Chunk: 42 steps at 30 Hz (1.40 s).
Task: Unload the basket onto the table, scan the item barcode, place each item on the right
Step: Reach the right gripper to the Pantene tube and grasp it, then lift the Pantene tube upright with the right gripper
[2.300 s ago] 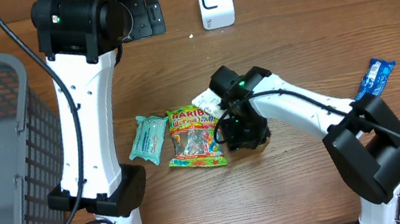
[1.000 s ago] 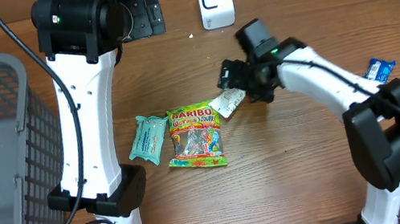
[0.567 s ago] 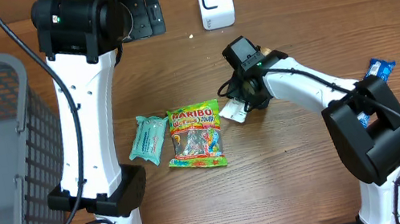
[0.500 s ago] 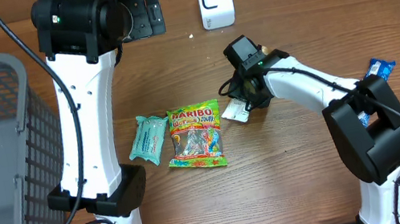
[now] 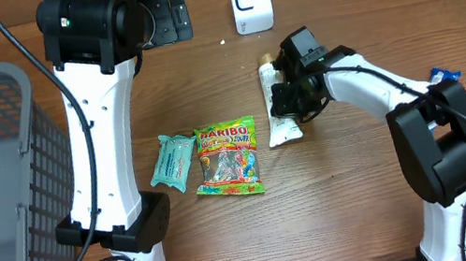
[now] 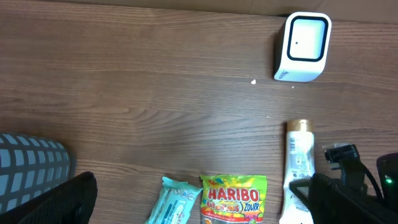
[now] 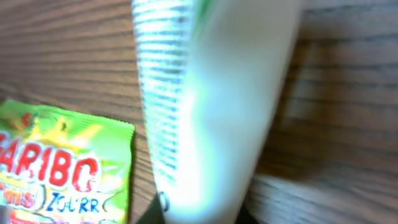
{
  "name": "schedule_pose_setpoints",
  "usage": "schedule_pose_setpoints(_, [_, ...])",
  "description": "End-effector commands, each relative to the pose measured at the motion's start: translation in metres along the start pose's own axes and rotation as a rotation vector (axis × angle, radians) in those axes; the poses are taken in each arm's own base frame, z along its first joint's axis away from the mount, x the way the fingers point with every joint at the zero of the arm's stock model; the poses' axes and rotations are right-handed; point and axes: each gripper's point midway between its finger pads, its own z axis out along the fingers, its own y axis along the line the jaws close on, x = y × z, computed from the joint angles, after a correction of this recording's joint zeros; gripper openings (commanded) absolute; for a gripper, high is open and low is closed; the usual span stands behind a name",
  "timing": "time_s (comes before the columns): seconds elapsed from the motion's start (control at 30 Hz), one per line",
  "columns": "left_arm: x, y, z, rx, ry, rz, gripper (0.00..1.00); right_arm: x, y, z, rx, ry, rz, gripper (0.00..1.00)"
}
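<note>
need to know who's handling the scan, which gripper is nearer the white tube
Right. The right gripper is shut on the white tube. The left gripper hangs open well apart from it, farther back on the table and to the tube's left.

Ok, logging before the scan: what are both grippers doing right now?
Left gripper: open, holding nothing.
Right gripper: closed on the white plastic squeeze tube with a gold cap.
</note>
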Motion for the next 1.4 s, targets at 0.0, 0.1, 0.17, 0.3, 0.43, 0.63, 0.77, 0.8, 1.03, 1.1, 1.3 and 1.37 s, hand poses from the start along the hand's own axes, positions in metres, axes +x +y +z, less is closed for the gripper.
schedule_pose_setpoints(0.0, [0.002,-0.003,0.005,0.002,0.013,-0.012,0.99,-0.002,0.007,0.0,-0.075,0.018,-0.059,0.05])
schedule_pose_setpoints(0.1, [0.002,-0.003,0.005,0.002,0.013,-0.012,1.0,-0.002,0.009,-0.001,-0.095,0.022,-0.054,0.06])
schedule_pose_setpoints(0.17, [0.002,-0.003,0.005,0.002,0.013,-0.012,1.0,-0.001,0.01,-0.001,-0.102,0.024,-0.054,0.06])
schedule_pose_setpoints(0.3, [0.002,-0.003,0.005,0.002,0.013,-0.012,1.0,-0.001,0.011,-0.001,-0.109,0.026,-0.055,0.04])
schedule_pose_setpoints(0.43, [0.002,-0.003,0.005,0.002,0.013,-0.012,0.99,0.0,0.025,-0.009,-0.187,0.028,-0.122,0.04])
schedule_pose_setpoints(0.63, [0.002,-0.003,0.005,0.002,0.014,-0.012,1.0,-0.008,0.07,-0.078,-0.437,-0.059,-0.268,0.04])
schedule_pose_setpoints(0.77, [0.002,-0.003,0.005,0.002,0.013,-0.012,0.99,-0.007,0.086,-0.133,-0.537,-0.137,-0.34,0.04])
schedule_pose_setpoints(0.8, [0.002,-0.003,0.005,0.002,0.014,-0.012,1.0,-0.006,0.088,-0.147,-0.553,-0.157,-0.355,0.04])
schedule_pose_setpoints(1.03, [0.002,-0.003,0.005,0.002,0.013,-0.012,1.0,0.013,0.104,-0.217,-0.579,-0.263,-0.452,0.04])
schedule_pose_setpoints(1.1, [0.002,-0.003,0.005,0.002,0.014,-0.012,1.0,0.018,0.11,-0.23,-0.578,-0.294,-0.48,0.04])
schedule_pose_setpoints(1.3, [0.002,-0.003,0.005,0.002,0.013,-0.012,1.0,0.027,0.12,-0.257,-0.572,-0.361,-0.55,0.04])
schedule_pose_setpoints(1.37, [0.002,-0.003,0.005,0.002,0.013,-0.012,0.99,0.027,0.12,-0.258,-0.572,-0.364,-0.552,0.04])
